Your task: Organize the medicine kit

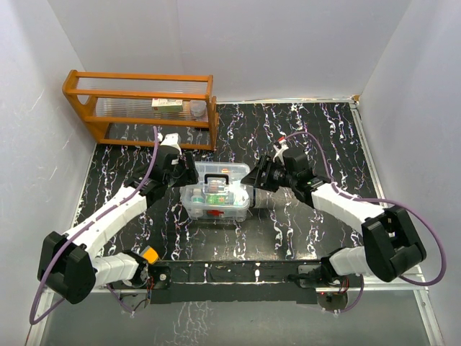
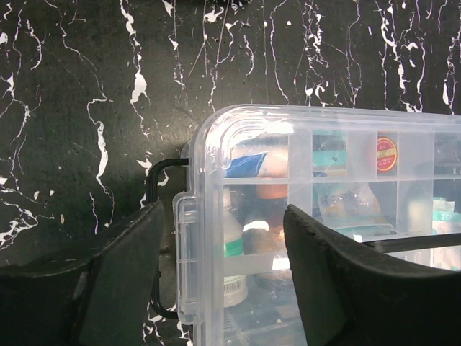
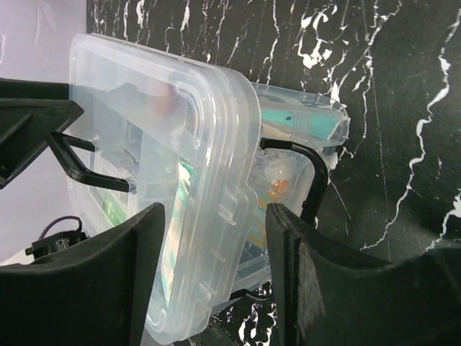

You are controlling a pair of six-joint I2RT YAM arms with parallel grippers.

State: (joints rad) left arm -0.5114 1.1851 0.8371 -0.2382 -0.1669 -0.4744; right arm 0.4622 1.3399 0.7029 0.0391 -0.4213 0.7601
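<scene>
The medicine kit point(image 1: 215, 205), a clear box with a red front mark, sits mid-table with its lid on and bottles and packets showing through. My left gripper point(image 1: 184, 175) is at its left end. In the left wrist view the kit point(image 2: 324, 144) has its latched side wall between that gripper's point(image 2: 223, 281) spread fingers, with a gap on each side. My right gripper point(image 1: 253, 180) is at the right end. In the right wrist view its point(image 3: 216, 281) fingers flank the kit's point(image 3: 158, 122) clasped edge; a thin gap shows at the right finger point(image 3: 310, 288). A dark wire bail point(image 3: 315, 173) curves beside it.
An orange wooden rack point(image 1: 144, 108) stands at the back left, with a clear container and a small box inside. White walls close in on the left, back and right. The tabletop point(image 1: 317, 137) is black with white veins.
</scene>
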